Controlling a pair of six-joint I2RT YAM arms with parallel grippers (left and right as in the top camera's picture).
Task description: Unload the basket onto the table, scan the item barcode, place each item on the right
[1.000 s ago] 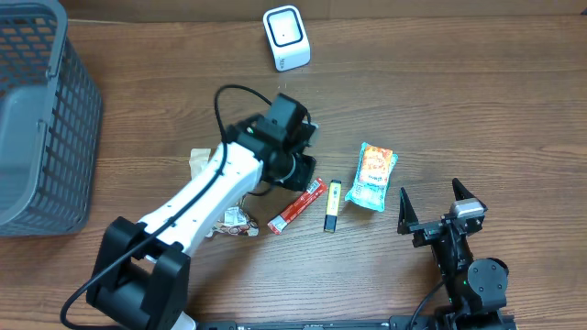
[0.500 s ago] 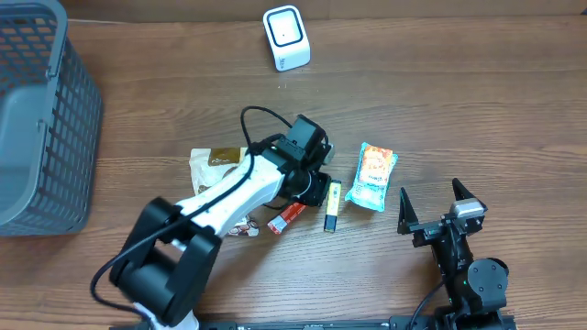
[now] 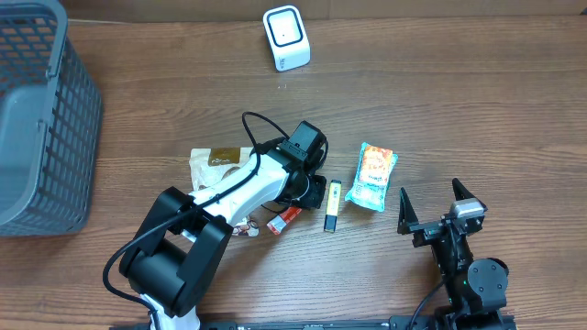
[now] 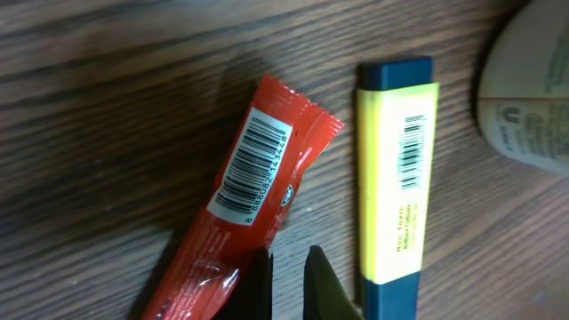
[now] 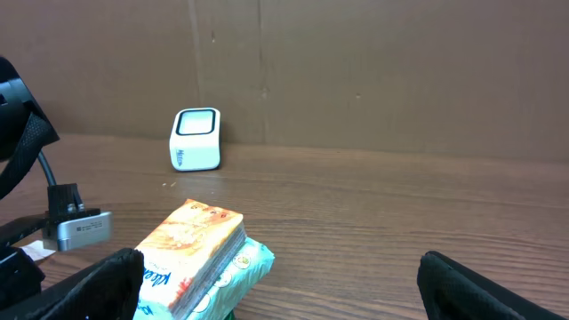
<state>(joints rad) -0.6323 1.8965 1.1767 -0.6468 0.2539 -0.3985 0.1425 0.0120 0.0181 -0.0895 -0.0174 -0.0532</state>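
The red packet (image 4: 249, 187) lies flat on the desk (image 3: 459, 92), a little toward the near edge from the middle. Seen from overhead, its long axis slants from the near-left up toward the far-right, and the far-right end is hidden under the left arm's wrist. In the left wrist view the crimped end points to the upper right, and the white barcode label sits face up just behind that end, its bars crossing the packet's length.

The left gripper (image 4: 289, 280) hangs over the packet's right-hand edge. Its fingers (image 4: 324, 284) are drawn together with only a slit between them, and nothing is caught in it. Whether the tips touch the wrapper cannot be told.

Just to the right of the packet lies a yellow highlighter (image 3: 332, 204). Its length runs almost straight from the near edge toward the far edge, it is blue at both ends, and its own barcode faces up. Further right is a soft teal pack with an orange one on top (image 3: 371, 176).

The barcode scanner (image 3: 286, 38), white with a pale window in a dark rim, stands close to the far edge, well apart from the packet. A grey mesh basket (image 3: 78, 110) fills the far left corner, and a white pouch with a brown band (image 3: 218, 160) lies left of the arm.

The right gripper (image 3: 429, 197) sits by the near edge on the right, with its jaws spread wide and empty.

The desk is brown wood grain, and plain brown board stands behind it
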